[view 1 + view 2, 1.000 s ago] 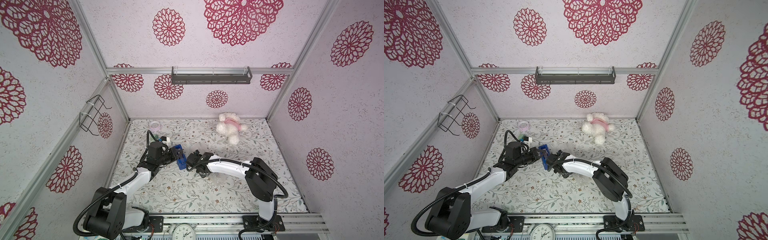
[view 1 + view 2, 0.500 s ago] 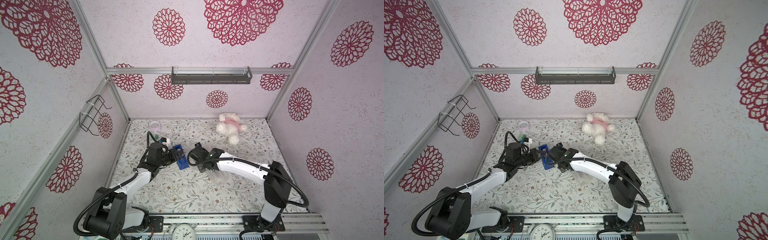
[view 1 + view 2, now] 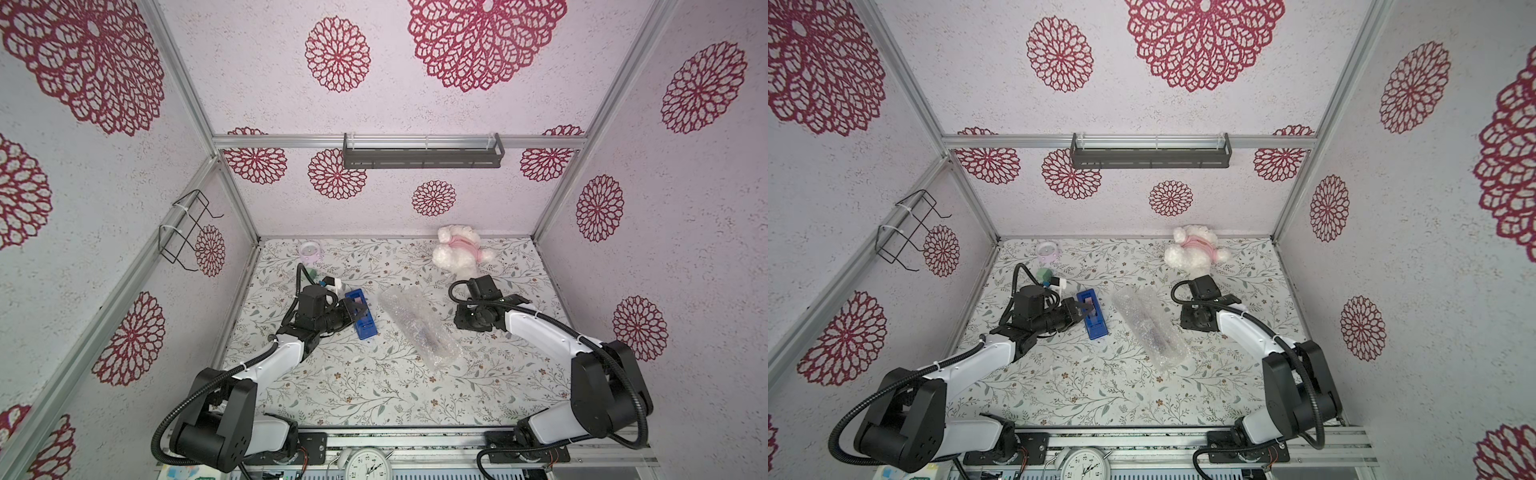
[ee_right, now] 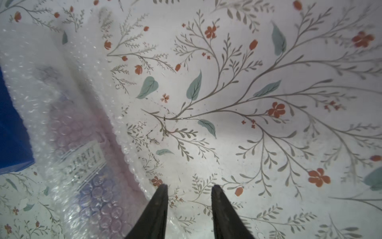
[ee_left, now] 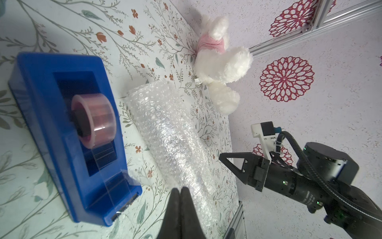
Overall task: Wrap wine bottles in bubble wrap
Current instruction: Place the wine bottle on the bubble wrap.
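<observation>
In both top views you have the bubble wrap [image 3: 417,328] rolled around the wine bottle [image 3: 1154,332], lying slantwise on the table [image 3: 353,395] between the arms. The left gripper [image 3: 359,309] sits over the blue tape dispenser [image 3: 365,328], and the right gripper [image 3: 471,324] stands near the roll but apart from it

Left wrist: your left fingers [image 5: 175,207] are pressed together with nothing visible between them

Right wrist: your right fingers [image 4: 157,207] stand partly apart and empty, with the purple bottle showing through the wrap beside them
</observation>
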You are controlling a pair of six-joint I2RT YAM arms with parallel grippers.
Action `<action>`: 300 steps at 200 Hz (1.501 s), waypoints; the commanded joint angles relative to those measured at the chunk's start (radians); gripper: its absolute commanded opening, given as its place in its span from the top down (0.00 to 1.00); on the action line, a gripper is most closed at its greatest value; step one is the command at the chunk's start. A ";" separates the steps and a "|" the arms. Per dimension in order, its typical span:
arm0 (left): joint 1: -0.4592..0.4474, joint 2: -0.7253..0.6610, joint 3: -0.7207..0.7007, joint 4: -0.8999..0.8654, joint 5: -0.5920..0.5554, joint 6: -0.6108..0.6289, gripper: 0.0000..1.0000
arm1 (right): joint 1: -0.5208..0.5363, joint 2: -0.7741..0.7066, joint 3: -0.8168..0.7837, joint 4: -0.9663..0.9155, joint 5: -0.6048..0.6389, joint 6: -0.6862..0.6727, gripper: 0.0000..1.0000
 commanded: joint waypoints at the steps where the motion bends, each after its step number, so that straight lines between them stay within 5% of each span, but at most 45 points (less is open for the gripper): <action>1: -0.028 0.027 0.036 0.044 0.015 -0.016 1.00 | -0.031 0.058 -0.002 0.106 -0.102 -0.032 0.65; 68: -0.056 0.065 0.074 0.052 0.007 -0.014 1.00 | -0.063 0.193 -0.044 0.322 -0.400 -0.066 0.67; 116: -0.062 0.091 0.091 0.052 0.000 -0.021 1.00 | -0.060 0.143 -0.099 0.403 -0.513 -0.026 0.62; 236: -0.103 0.128 0.117 0.096 -0.016 -0.086 1.00 | 0.040 0.048 -0.171 0.460 -0.538 0.008 0.60; 300: -0.212 0.137 0.117 0.234 -0.130 -0.227 1.00 | 0.082 0.032 -0.200 0.483 -0.528 0.027 0.59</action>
